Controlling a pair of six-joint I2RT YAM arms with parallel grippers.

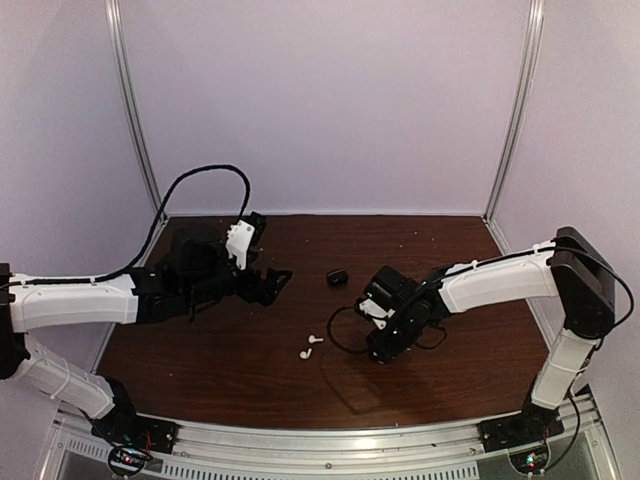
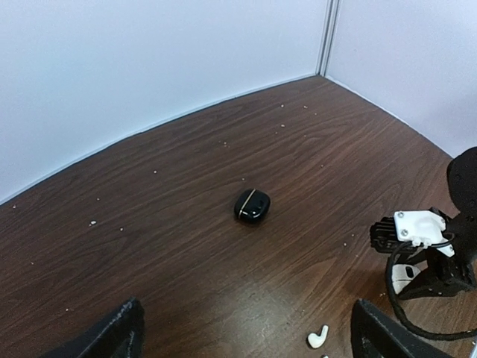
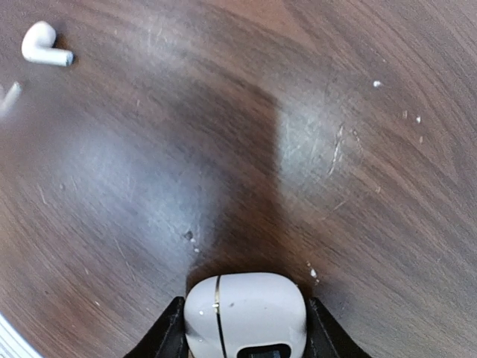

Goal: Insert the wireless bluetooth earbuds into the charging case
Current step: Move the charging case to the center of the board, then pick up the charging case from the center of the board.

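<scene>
A white charging case (image 3: 246, 309) lies on the dark wood table between the fingers of my right gripper (image 3: 246, 328). Both black fingers press against its sides, so the gripper is shut on it. In the top view that gripper (image 1: 385, 345) points down at the table's middle right. Two white earbuds (image 1: 315, 340) (image 1: 301, 352) lie loose just left of it; one earbud (image 3: 45, 46) shows at the upper left of the right wrist view. My left gripper (image 2: 253, 339) is open and holds nothing, hovering left of centre (image 1: 275, 280). A white earbud (image 2: 318, 337) lies near its right finger.
A shut black case (image 1: 337, 277) with a thin gold seam (image 2: 252, 205) lies near the table's middle, between the two arms. White walls and metal posts (image 1: 135, 120) close the table at the back and sides. A black cable (image 1: 345, 335) loops beside the right gripper.
</scene>
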